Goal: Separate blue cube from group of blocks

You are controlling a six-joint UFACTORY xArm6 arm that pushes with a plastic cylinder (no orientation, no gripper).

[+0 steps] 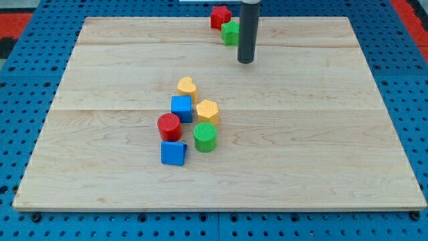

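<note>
The matte blue plastic cube (181,108) sits mid-table at the cluster's upper left, touching a yellow heart-shaped block (186,86), a yellow hexagonal block (207,110) and a ribbed red cylinder (169,126). It lies down-left of our tool, a jawless dark rod whose tip, my tip (246,62), stands well apart on the pale wooden table (321,154).

A wooden table (321,154) lies on a blue pegboard (27,80). At the view's top edge, a red block (220,16) touches a green block (231,32)
</note>
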